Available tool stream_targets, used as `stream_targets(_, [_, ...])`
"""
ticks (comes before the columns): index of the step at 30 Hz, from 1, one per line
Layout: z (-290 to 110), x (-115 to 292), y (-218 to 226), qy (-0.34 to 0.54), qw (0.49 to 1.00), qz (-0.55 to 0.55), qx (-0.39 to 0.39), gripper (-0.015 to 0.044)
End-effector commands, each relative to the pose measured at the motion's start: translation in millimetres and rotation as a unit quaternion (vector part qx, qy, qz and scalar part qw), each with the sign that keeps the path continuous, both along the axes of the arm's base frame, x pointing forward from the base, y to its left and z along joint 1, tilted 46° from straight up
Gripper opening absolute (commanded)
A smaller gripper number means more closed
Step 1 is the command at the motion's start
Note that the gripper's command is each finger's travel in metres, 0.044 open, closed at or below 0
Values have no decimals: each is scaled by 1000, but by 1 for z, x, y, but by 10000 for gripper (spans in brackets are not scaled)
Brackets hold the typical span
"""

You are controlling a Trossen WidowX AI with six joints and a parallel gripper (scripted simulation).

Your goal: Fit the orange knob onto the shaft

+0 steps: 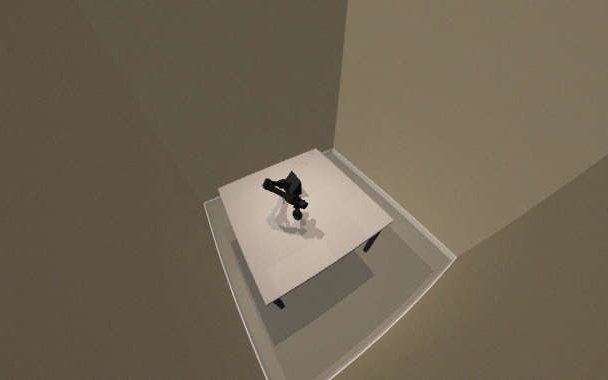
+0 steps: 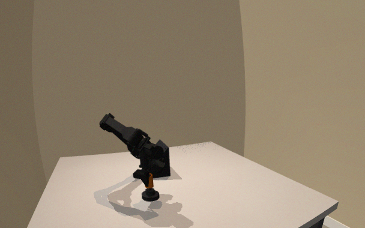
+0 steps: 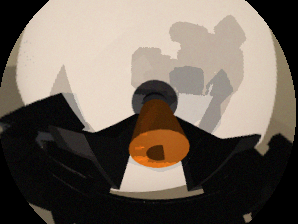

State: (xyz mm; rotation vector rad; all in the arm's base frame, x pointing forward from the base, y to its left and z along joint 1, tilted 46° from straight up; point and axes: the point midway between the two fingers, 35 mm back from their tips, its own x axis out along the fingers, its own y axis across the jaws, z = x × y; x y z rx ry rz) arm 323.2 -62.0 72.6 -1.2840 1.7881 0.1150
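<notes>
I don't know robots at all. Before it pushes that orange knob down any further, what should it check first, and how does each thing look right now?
1. Grip on the orange knob: ok. The gripper is shut on it.
2. Knob over the round pedestal: ok. In the wrist view its far end points at the pedestal's centre.
3. Knob upright: ok, roughly. In the exterior view it stands close to vertical.
4. Knob's flat side matched to the shaft's flat side: cannot tell. The shaft is hidden under the knob.
5. Knob fully down: not ok. In the exterior view its orange body stands well above the pedestal.
6. Room around the pedestal on the table: ok. Nothing else stands close by.
</notes>
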Motion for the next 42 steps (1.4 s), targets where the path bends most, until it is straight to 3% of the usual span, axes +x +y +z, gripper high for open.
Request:
stream_targets(1, [3, 1, 2, 0, 1000, 2, -2, 0])
stream_targets(11, [3, 3, 4, 74, 994, 75, 4, 0])
stream_targets(42, [2, 1, 2, 74, 994, 75, 4, 0])
